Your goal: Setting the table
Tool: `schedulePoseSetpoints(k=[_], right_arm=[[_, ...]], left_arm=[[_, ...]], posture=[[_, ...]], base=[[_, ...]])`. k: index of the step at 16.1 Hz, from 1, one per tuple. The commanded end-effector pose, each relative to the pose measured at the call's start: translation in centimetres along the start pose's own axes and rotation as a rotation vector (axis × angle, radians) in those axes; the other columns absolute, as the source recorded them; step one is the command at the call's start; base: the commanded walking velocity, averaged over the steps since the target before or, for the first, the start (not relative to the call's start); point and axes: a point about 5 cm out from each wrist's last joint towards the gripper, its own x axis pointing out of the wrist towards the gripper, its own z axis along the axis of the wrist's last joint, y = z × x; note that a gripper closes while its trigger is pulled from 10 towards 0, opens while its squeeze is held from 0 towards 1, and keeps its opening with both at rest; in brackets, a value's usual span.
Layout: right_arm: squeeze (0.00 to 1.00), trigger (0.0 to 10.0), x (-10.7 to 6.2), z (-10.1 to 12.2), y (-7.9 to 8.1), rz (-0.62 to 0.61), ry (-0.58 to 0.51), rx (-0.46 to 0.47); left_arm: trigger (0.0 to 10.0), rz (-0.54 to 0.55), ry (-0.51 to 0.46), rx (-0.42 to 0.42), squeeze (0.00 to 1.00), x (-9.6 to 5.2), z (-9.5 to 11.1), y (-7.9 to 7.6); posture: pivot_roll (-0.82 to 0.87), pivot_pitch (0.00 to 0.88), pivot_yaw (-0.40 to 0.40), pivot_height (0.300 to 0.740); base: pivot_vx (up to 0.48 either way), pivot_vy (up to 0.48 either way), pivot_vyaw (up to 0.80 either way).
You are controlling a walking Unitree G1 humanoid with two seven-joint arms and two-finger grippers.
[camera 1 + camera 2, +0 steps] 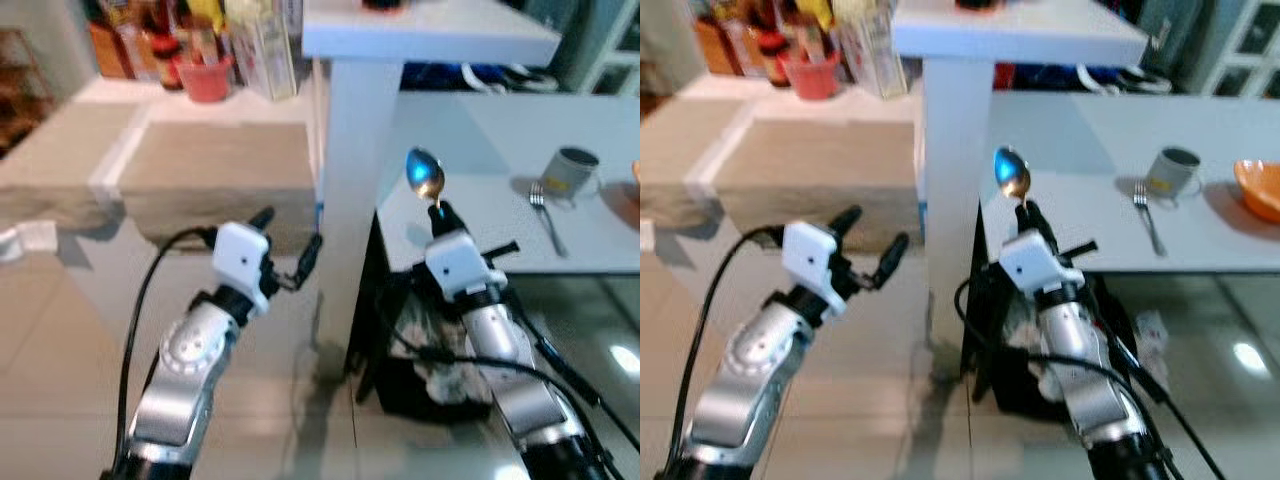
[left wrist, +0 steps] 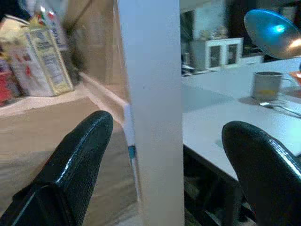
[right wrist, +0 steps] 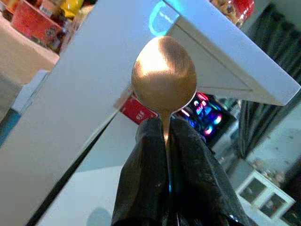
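Observation:
My right gripper (image 1: 440,211) is shut on a metal spoon (image 1: 425,174), whose bowl stands up above the near left corner of the white table (image 1: 480,225). The spoon (image 3: 163,80) juts straight out between the black fingers (image 3: 138,188). On the table farther right lie a fork (image 1: 546,220), a grey mug (image 1: 572,172) and an orange bowl (image 1: 1258,188). My left gripper (image 1: 290,240) is open, raised over the floor left of the white post (image 1: 350,180), with nothing between its fingers (image 2: 77,165).
A white post and shelf (image 1: 430,35) rise at the table's left end. A low beige bench (image 1: 215,180) with boxes and bottles (image 1: 200,45) behind it stands at the left. A dark bin (image 1: 420,370) sits under the table. Tiled floor (image 1: 70,320) lies below.

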Motion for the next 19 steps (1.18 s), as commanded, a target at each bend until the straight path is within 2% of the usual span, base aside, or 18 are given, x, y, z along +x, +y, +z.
schedulePoseSetpoints(k=[1, 14, 18, 19], right_arm=[[0.00, 0.0, 0.3, -0.1, -0.5, -0.023, -0.007, -0.019], [0.00, 0.0, 1.0, -0.3, -0.4, -0.026, 0.011, -0.001], [0.00, 0.0, 3.5, 0.1, -1.0, -0.072, 0.060, 0.125], [0.00, 0.0, 4.5, 0.1, -1.3, -0.108, 0.106, 0.210]], left_arm=[[10.0, -0.033, 0.009, -0.004, 0.00, 0.6, 0.0, -0.7], [10.0, -0.052, 0.021, -0.011, 0.00, 1.0, -0.1, -1.0], [10.0, -0.035, 0.012, -0.016, 0.00, 1.1, 0.0, -0.8], [10.0, -0.035, 0.011, -0.015, 0.00, 1.1, 0.0, -0.7]], posture=[[0.00, 0.000, -0.006, 0.728], [0.00, 0.000, -0.004, 0.728], [0.00, 0.000, -0.004, 0.728], [0.01, 0.000, -0.004, 0.728]], base=[[0.322, -0.349, 0.00], [0.382, -0.286, 0.00], [0.000, 0.000, 0.00], [0.000, 0.000, 0.00]])
